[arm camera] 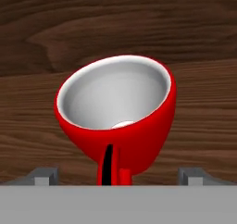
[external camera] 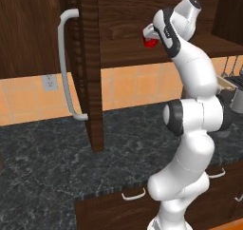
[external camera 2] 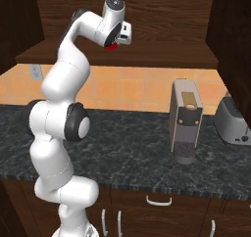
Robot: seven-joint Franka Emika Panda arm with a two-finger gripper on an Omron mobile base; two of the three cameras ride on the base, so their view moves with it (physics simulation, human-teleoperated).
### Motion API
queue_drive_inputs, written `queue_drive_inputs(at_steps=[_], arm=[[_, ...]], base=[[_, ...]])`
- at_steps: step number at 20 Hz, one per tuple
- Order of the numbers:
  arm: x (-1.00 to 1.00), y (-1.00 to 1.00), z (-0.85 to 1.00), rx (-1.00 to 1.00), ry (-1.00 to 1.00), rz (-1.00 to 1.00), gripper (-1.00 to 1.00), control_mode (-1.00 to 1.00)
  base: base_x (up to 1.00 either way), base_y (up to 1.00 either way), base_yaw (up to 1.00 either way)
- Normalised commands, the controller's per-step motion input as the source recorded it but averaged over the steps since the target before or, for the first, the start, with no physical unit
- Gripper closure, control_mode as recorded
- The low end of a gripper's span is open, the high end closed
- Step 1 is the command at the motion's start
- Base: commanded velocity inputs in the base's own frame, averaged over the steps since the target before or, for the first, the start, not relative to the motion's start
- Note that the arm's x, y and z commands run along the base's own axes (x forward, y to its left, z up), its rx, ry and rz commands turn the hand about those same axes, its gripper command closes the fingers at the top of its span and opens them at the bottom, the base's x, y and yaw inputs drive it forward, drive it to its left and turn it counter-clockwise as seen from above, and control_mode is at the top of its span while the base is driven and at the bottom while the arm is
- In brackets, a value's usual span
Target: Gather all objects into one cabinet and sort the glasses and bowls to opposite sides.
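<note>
Gripper (arm camera: 118, 174) jaws wide open, gripping nothing; I see its 2 tips either side of the red mug (arm camera: 115, 116). Mug sits on the wooden shelf (external camera 2: 162, 52) up at hand height, tilted in my hand view: mouth up and toward camera, handle toward the gripper.

A red mug (arm camera: 118, 121) with a pale grey-white inside stood on a brown wooden shelf (arm camera: 203, 107), against the shelf's wooden back panel. In the hand view its mouth faced up and toward the camera, and its handle pointed at the camera. From the base views, only a red patch (external camera: 150, 42) (external camera 2: 112, 47) showed on the shelf.
</note>
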Motion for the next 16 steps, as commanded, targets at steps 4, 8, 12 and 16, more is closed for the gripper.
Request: queue_drive_inputs(at_steps=[4,8,12,16], arm=[[0.12,0.0,-0.03,0.0,0.0,0.0,1.0,-1.0],[-0.03,0.0,0.0,0.0,-0.03,0.01,1.0,-1.0],[0.0,0.0,0.0,0.0,0.0,0.02,1.0,-1.0],[-0.01,0.01,0.0,0.0,-0.07,0.02,1.0,-1.0]], base=[[0.0,0.0,0.0],[0.0,0.0,0.0],[0.0,0.0,0.0],[0.0,0.0,0.0]])
